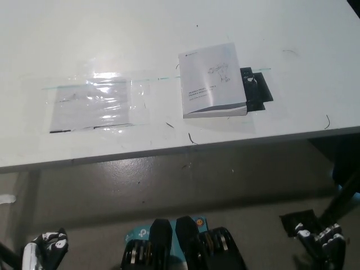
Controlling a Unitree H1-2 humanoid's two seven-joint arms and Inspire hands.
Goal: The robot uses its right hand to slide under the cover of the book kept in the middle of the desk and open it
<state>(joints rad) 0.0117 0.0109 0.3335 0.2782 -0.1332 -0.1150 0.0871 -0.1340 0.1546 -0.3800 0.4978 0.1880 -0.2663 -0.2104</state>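
A white book point(212, 80) lies closed on the white desk point(169, 34), right of the middle, its cover facing up with small dark print and a line drawing. A black flat object point(257, 90) sticks out from under its right side. My black right hand point(322, 239) hangs low at the bottom right, below the desk edge and far from the book, holding nothing. My white left hand point(46, 246) rests at the bottom left, also below the desk.
A clear plastic sheet point(93, 104) is taped flat on the desk left of the book. The desk's front edge point(169, 151) runs across the picture, with grey floor below it. A dark object stands on the floor at the far right.
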